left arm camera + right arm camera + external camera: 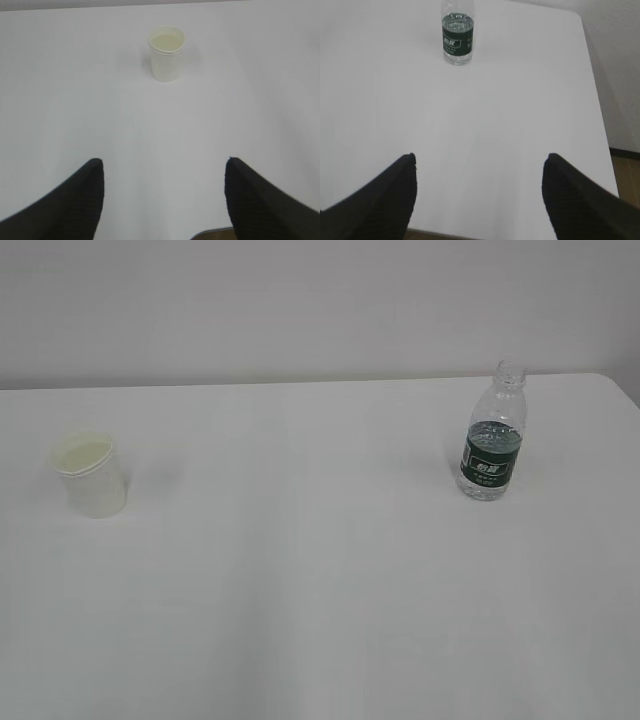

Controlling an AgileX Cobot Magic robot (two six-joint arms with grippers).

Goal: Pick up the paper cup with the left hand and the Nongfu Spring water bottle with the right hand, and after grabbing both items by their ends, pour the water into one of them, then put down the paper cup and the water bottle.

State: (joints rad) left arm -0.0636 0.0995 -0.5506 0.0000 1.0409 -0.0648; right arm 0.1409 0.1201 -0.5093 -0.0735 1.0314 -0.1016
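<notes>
Black fingers of the left gripper are spread wide, holding nothing, with the paper cup upright well ahead on the white tabletop. Same deal for the right gripper: wide apart and empty, with the Nongfu Spring water bottle standing far off, near the tabletop's back-right corner.

White table against pale wall, brown floor.

Paper cup stands upright on the table, far left; Nongfu Spring water bottle upright at far right, slightly further back (well apart). Each gripper sits back from its obj, w/ bare tabletop between.
</notes>
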